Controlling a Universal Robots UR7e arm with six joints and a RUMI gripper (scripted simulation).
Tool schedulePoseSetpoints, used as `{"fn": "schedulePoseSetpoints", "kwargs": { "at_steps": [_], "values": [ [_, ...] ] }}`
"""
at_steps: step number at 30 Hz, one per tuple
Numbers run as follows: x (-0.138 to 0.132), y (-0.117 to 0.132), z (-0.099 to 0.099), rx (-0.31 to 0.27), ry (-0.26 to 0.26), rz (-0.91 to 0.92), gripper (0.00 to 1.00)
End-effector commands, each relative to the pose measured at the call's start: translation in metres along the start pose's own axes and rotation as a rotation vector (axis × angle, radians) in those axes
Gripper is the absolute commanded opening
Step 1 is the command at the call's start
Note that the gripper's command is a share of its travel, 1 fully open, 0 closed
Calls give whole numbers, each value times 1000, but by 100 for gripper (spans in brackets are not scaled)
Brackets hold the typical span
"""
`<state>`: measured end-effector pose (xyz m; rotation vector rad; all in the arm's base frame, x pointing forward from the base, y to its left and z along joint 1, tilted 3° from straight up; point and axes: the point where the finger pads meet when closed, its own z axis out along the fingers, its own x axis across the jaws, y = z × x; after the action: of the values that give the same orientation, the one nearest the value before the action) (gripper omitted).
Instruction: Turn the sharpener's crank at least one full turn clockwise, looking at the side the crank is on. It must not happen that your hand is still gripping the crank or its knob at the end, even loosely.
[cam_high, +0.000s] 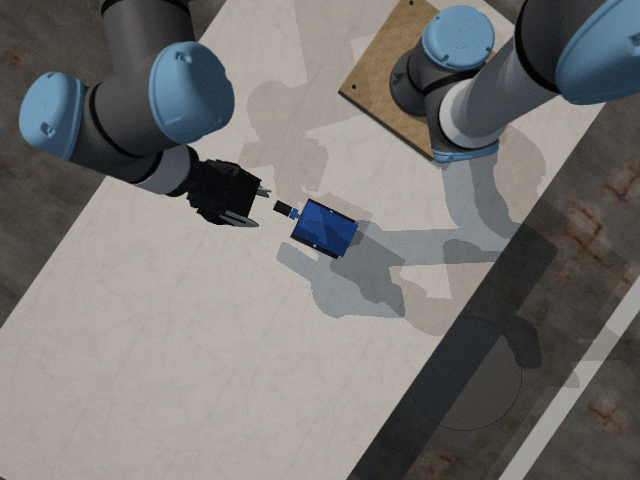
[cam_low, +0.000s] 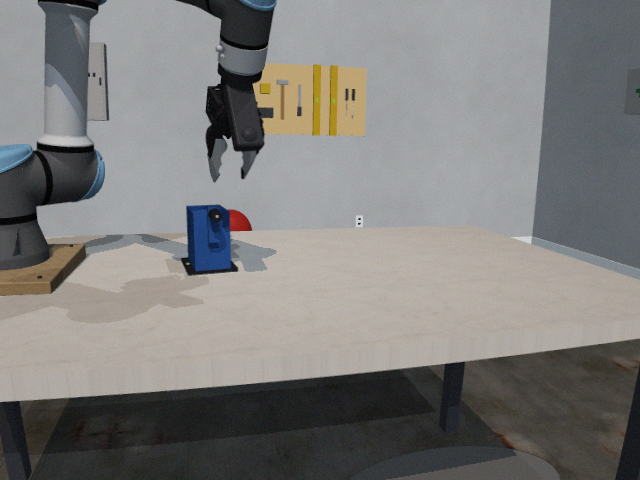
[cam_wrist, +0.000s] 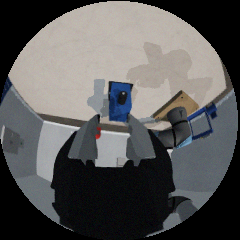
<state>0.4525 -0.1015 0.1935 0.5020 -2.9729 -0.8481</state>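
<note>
One gripper (cam_low: 229, 166) high above blue sharpener (cam_low: 206, 240), fingers partly apart, gripping nothing.
Standing upright on pale table (cam_low: 361, 289), black crank (cam_low: 214, 219) facing outward; no readable writing; pegboard (cam_low: 313, 100) behind.

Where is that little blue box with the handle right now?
In the exterior view the blue sharpener stands upright on the table, toward its left end near the arm's wooden base plate, with the gripper hanging above it, not touching.
</note>
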Motion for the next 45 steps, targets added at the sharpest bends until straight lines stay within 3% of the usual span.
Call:
{"fn": "schedulePoseSetpoints", "kwargs": {
  "at_steps": [1,9,28,45],
  "values": [
    [15,-13,-2,53,2,88,32],
    [25,-21,-2,72,3,125,32],
    [24,-23,45,70,4,122,32],
    [24,-24,44,72,3,122,32]
  ]
}}
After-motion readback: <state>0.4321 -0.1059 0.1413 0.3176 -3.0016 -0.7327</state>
